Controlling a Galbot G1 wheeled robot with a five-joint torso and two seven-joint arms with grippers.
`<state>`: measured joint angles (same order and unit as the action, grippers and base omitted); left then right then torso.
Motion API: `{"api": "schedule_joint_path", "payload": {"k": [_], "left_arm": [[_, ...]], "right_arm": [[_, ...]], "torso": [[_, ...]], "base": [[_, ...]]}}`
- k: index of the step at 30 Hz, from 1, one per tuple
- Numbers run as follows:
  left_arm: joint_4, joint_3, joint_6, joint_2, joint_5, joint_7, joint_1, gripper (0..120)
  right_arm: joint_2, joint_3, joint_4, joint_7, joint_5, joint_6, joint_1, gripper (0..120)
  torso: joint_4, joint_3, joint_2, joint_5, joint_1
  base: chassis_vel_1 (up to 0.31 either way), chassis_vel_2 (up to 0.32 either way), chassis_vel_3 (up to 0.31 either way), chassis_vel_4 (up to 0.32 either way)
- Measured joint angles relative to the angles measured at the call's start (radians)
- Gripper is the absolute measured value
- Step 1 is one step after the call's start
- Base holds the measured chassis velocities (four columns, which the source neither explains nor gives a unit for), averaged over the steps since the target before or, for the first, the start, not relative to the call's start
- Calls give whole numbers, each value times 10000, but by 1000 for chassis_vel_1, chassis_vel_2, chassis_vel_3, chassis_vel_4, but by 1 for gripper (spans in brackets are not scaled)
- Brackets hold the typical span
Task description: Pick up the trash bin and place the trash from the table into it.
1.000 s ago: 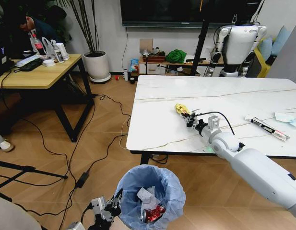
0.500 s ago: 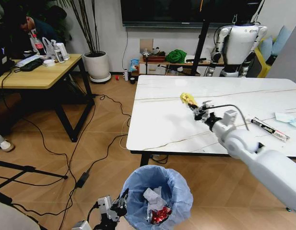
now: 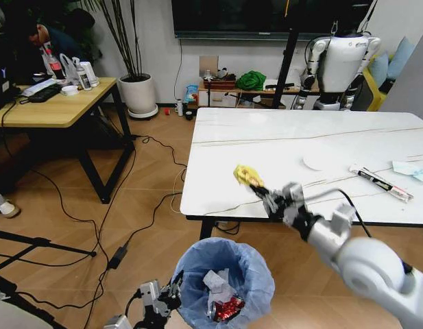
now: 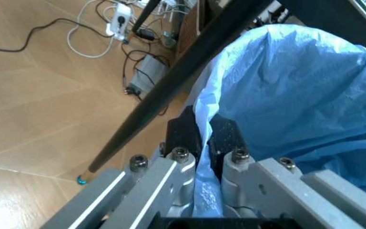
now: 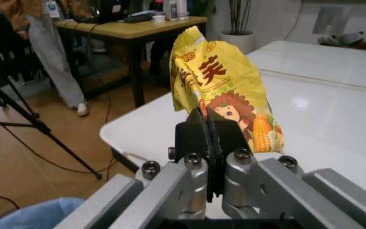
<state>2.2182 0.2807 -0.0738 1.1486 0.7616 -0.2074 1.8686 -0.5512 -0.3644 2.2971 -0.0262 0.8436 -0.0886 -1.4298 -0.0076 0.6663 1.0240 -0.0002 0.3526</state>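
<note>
My right gripper (image 3: 261, 193) is shut on a yellow wrapper (image 3: 245, 176), held in the air above the near edge of the white marble table (image 3: 225, 171). In the right wrist view the yellow wrapper (image 5: 224, 98) stands up between the closed fingers (image 5: 196, 138). The trash bin (image 3: 225, 279), lined with a light-blue bag, hangs low in front of me with white paper and a crushed red can inside. My left gripper (image 3: 171, 296) is shut on the bin's rim; the left wrist view shows the blue bag (image 4: 297, 95) pinched between its fingers (image 4: 186, 136).
A long thin wrapper (image 3: 380, 182), a pale-blue tissue (image 3: 410, 168) and a white disc (image 3: 315, 162) lie on the table's right side. A tan wooden desk (image 3: 53, 103) stands at the left. Cables run across the floor. Another white robot (image 3: 341, 62) stands behind the table.
My right gripper has carried the yellow wrapper from over the table's middle back and up toward the near edge, closer to the bin. The bin and left gripper have stayed in place.
</note>
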Motion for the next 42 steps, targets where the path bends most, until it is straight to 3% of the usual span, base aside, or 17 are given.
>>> {"api": "schedule_joint_path", "payload": {"k": [4,12,31,42], "left_arm": [[-25,350,49,-43,122,33,236,0],[-211,383,104,174,135,91,272,0],[-151,264,140,330,65,114,155,0],[-138,314,135,381,-66,129,217,0]], "right_arm": [[-849,-186,49,687,-1231,285,-1195,0],[-2179,686,-170,1414,-2434,482,-1665,0],[-2477,1035,136,2550,-4106,1064,-3577,0],[-2517,944,21,2525,-4152,1049,-3529,39]], "torso": [[5,1,0,3,2],[5,0,-1,0,1],[3,1,-2,2,2],[3,2,-2,1,2]], "base": [[0,0,0,0],[0,0,0,0],[0,0,0,0],[0,0,0,0]]}}
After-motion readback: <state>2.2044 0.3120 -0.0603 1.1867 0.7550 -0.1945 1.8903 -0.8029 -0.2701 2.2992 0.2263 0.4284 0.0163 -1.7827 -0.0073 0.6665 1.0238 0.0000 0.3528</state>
